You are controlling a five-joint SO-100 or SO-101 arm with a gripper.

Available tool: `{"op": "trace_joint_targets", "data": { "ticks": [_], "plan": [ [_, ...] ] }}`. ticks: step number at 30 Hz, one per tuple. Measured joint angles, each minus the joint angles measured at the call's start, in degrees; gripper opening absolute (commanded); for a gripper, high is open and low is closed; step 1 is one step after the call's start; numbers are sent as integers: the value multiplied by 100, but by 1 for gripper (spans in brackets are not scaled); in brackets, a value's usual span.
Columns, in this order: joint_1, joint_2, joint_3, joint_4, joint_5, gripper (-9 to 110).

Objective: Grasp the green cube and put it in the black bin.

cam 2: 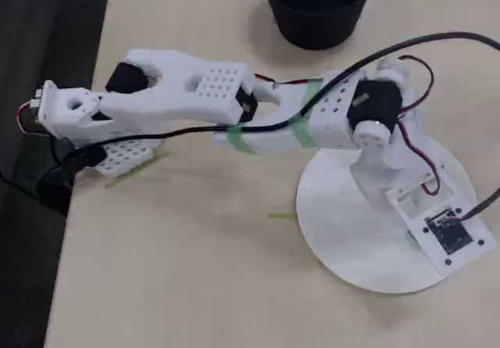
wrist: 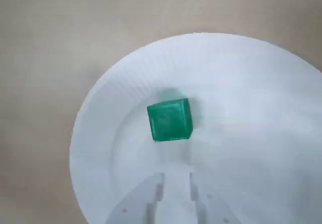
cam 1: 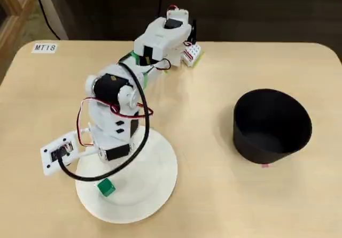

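Note:
The green cube (wrist: 170,120) lies on a white plate (wrist: 251,93), left of the plate's middle in the wrist view. In a fixed view the cube (cam 1: 106,186) sits near the plate's (cam 1: 157,182) front edge, just below the arm's wrist. My gripper (wrist: 176,177) hangs above the plate and points down; its white fingertips (wrist: 157,191) show a narrow gap and hold nothing, a short way from the cube. The black bin (cam 1: 272,125) stands empty on the table to the right. In the other fixed view the cube is hidden behind the arm, and the bin (cam 2: 316,8) is at the top.
The arm's base (cam 1: 163,37) stands at the table's back edge. A white label reading MT18 (cam 1: 44,48) is stuck at the back left. A small camera board (cam 1: 59,153) juts from the wrist. Bare tabletop lies between plate and bin.

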Motion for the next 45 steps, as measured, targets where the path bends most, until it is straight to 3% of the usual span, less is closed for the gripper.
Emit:
{"op": "trace_joint_targets", "data": {
  "ticks": [8, 23, 45],
  "plan": [
    [97, -9, -193, 0, 35, 30],
    [396, -308, -264, -290, -642, 27],
    [387, -703, -264, -1107, -756, 23]
  ]
}}
